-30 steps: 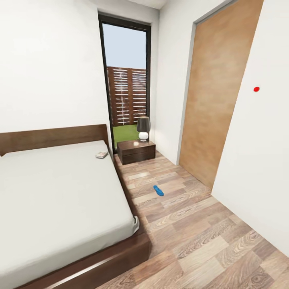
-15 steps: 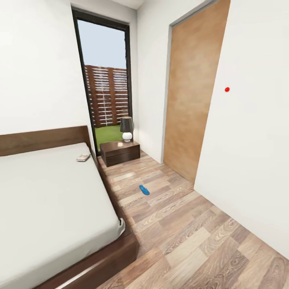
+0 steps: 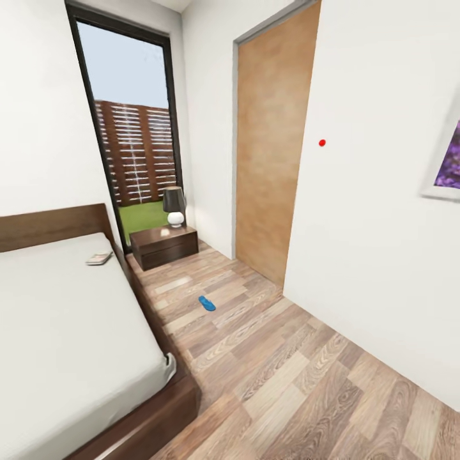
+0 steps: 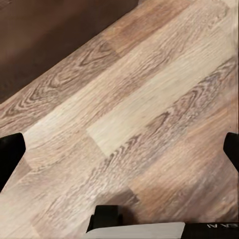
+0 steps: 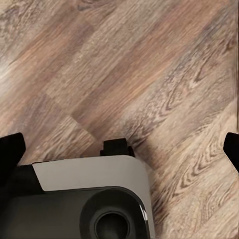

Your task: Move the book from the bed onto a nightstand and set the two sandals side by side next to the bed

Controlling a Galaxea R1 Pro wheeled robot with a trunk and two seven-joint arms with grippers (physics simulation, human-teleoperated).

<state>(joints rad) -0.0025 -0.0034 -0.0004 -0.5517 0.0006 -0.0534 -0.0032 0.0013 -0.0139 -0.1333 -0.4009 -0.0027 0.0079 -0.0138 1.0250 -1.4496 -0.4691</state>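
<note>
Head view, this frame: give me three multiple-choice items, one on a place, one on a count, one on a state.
1. Where does the book lie?
A. On the nightstand
B. On the bed, near the headboard
C. On the floor by the door

2. How many blue sandals show on the floor?
A. One
B. Two
C. Three

3. How do the left gripper's fingers stand in the left wrist view?
A. Shut on the book
B. Shut on a sandal
C. Spread apart, nothing between them

Key: 1 B, the book rests on the bed's grey mattress by the headboard, apart from the nightstand. 2 A, a single sandal lies on the floor. 3 C, the left gripper has its fingertips at opposite edges with bare planks between.
</note>
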